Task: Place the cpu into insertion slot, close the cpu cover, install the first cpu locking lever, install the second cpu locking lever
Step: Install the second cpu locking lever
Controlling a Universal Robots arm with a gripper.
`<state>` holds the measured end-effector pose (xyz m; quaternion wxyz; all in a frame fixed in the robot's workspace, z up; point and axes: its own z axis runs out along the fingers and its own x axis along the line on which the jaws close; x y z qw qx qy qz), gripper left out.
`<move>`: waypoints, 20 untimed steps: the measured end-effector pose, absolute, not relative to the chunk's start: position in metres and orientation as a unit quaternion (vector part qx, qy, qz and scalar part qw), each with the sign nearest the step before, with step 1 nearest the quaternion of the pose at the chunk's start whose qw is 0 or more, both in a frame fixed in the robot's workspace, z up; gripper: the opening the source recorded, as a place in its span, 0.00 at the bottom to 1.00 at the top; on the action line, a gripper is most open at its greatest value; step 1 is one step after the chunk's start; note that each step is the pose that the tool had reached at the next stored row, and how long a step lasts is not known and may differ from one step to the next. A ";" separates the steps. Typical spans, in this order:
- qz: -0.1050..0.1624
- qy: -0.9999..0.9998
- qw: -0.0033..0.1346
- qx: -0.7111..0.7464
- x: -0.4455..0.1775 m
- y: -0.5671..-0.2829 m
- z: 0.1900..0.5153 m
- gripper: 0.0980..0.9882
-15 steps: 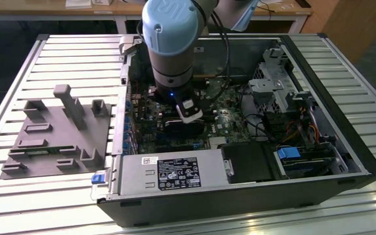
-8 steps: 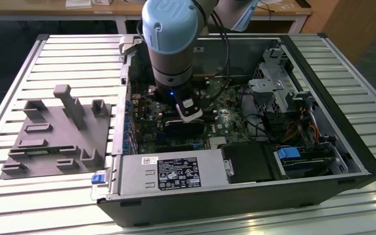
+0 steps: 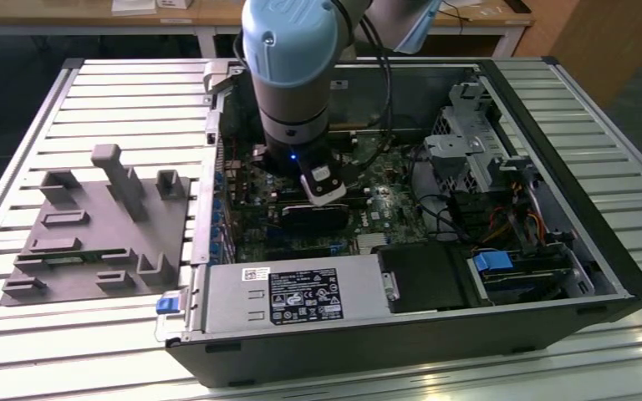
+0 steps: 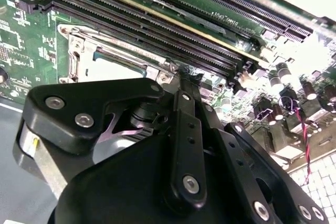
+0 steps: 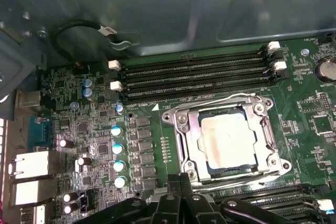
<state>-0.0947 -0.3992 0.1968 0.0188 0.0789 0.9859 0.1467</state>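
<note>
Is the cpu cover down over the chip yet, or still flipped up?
Down. In the first wrist view the cpu cover lies flat around the cpu, its frame framing the chip's metal top.

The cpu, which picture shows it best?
The first wrist view: the cpu lies square in the middle of its socket, framed by the cover, with its whole top showing. The second wrist view catches a sliver of it behind the gripper. In the exterior view the arm stands over that spot.

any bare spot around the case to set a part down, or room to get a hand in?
Free: slatted table beyond the grey fixture, and the strip in front of the case. Crowded: inside, the gripper sits just off the cpu cover and cpu, memory slots behind, cabled drive bays alongside.
</note>
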 end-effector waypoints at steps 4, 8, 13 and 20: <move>0.142 0.987 0.019 0.079 -0.095 -0.396 0.197 0.01; 0.138 0.987 0.020 0.079 -0.095 -0.393 0.196 0.01; 0.130 0.988 0.021 0.078 -0.095 -0.391 0.194 0.01; 0.125 0.989 0.021 0.078 -0.095 -0.390 0.191 0.01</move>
